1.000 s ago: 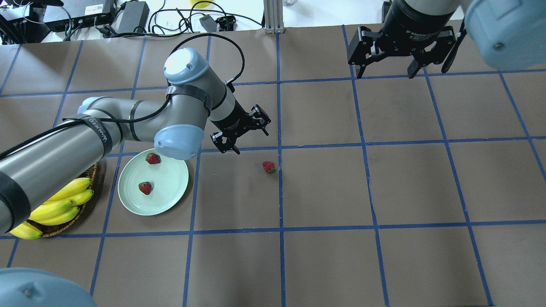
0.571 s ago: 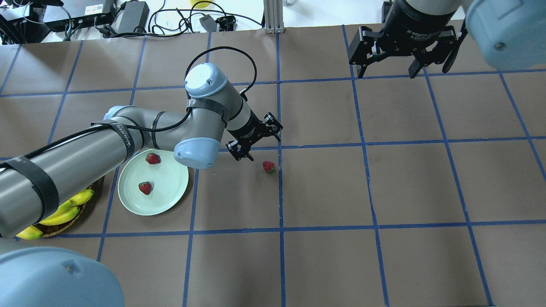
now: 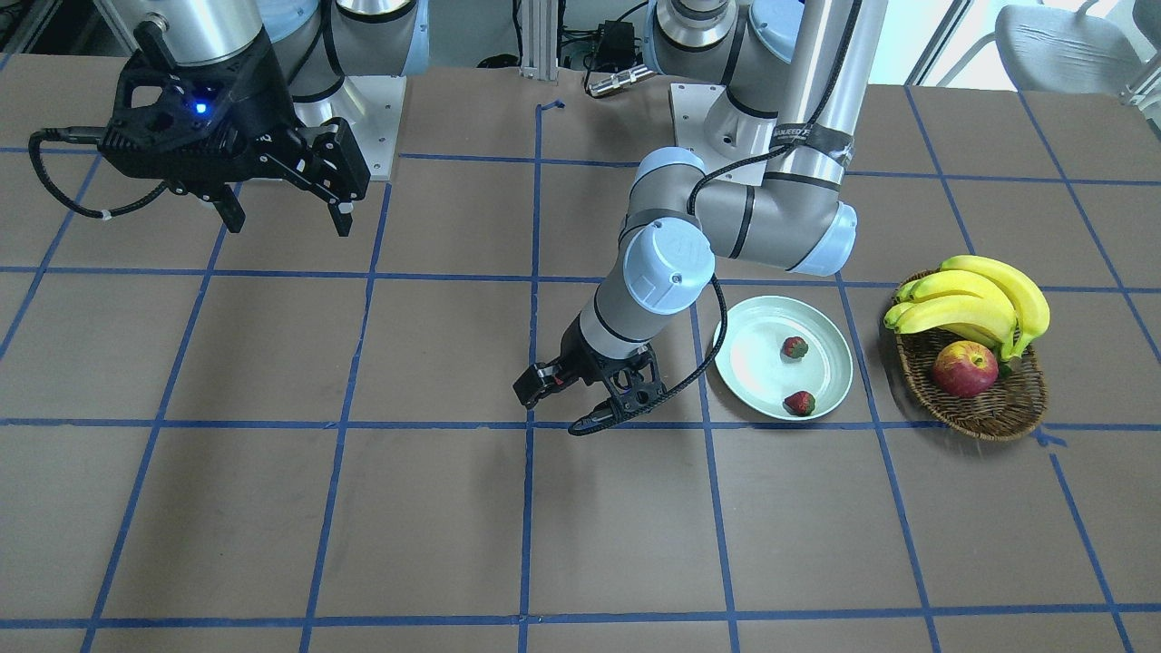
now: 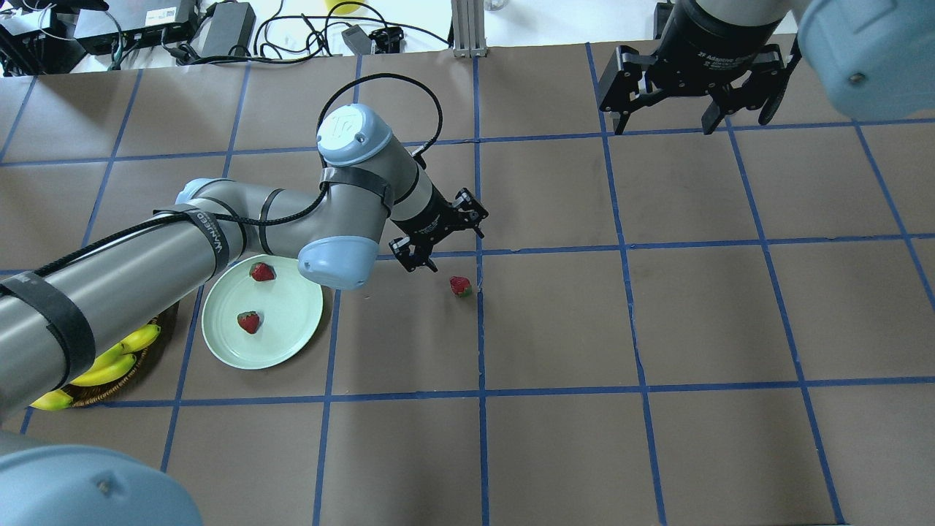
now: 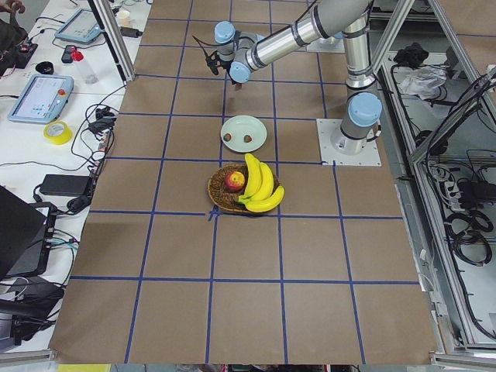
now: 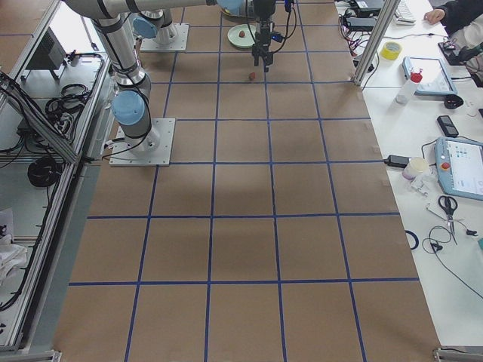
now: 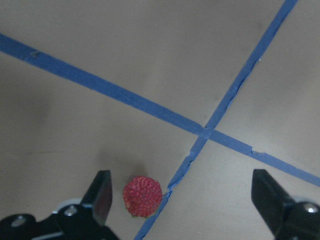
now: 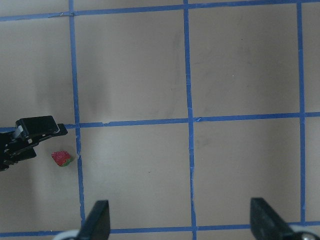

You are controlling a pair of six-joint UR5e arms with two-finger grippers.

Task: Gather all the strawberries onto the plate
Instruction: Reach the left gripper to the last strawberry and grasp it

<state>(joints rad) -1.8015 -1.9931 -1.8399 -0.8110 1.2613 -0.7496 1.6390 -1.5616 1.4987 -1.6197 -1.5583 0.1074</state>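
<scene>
Bright, even, diffuse light is spread over every view, and only soft, weak shadows are cast on the brown table (image 4: 555, 321). In the overhead view the strip at 12 o'clock is washed out to white. In the front-facing view the background at 1 o'clock is blown out, and a pale sheen is seen on the plate (image 3: 753, 354). The left wrist view is rendered dimmer and soft: the strawberry (image 7: 142, 196) is slightly blurred, and the dark fingers (image 7: 101, 192) of the left gripper (image 7: 181, 175) at 7 and 5 o'clock are out of focus.
</scene>
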